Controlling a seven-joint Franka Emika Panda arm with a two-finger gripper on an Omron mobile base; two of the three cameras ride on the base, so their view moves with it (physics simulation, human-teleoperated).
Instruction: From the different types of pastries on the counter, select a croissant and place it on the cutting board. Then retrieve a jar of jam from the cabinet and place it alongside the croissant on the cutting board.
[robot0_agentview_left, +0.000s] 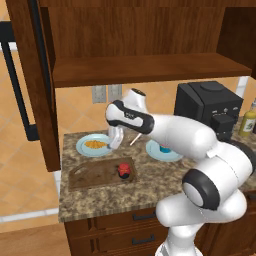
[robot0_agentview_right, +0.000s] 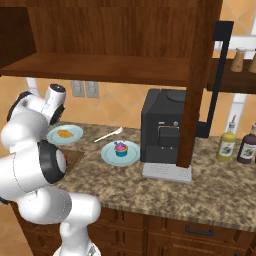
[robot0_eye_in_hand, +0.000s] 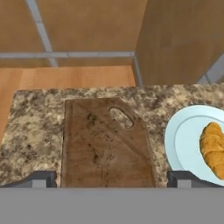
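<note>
- Gripper (robot0_eye_in_hand: 112, 178): two dark finger tips stand wide apart with nothing between them; it hangs above the near end of the board.
- Board (robot0_eye_in_hand: 105, 144): dark brown wood, rectangular with one corner cut off at a slant and faint scratches; an oval handle slot sits at its far end, ahead of the jaws. It lies flat on the counter.
- Counter (robot0_eye_in_hand: 35, 127): speckled brown-grey granite, over wooden drawers with dark handles.
- Croissant (robot0_eye_in_hand: 213, 148): golden-orange, ridged, crescent-shaped; it rests on a round light-blue plate (robot0_eye_in_hand: 186, 140) just beside the board, off to the side of one finger tip.
- Jar (robot0_agentview_left: 123, 170): small, squat, red-lidded, standing on the board's end away from the slot.
- Cupcake (robot0_agentview_right: 120, 148): pink frosting, blue wrapper, on a second light-blue plate (robot0_agentview_right: 131, 156), well apart from the jaws.
- Fork (robot0_agentview_right: 108, 134): white, lying on the counter between the two plates.
- Cabinet (robot0_agentview_left: 150, 70): dark brown wood with a wide shelf, above the arm.
- Coffee machine (robot0_agentview_right: 165, 131): black, boxy, beyond the cupcake.
</note>
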